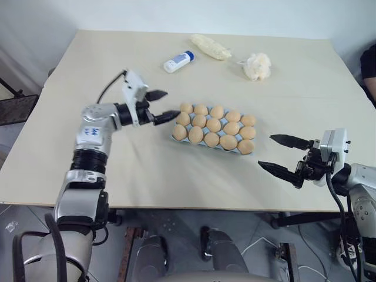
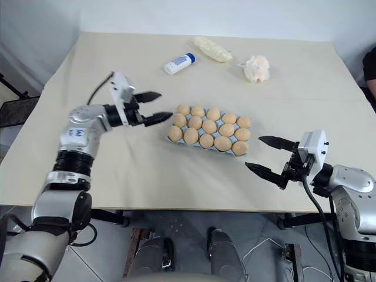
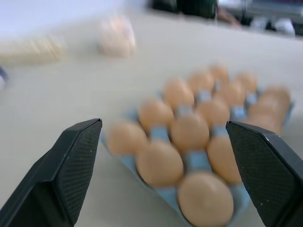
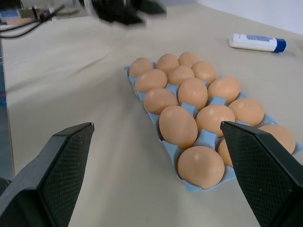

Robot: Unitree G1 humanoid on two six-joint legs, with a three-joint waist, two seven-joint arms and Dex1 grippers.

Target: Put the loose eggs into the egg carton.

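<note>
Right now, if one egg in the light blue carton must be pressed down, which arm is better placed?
Left, probably: the left gripper hangs open just beside the light blue moulded egg carton; the open right gripper is farther away.

Beige table [image 1: 147, 170], white wall [image 1: 176, 12], grey floor [image 1: 176, 226]

no legible text anywhere
</note>
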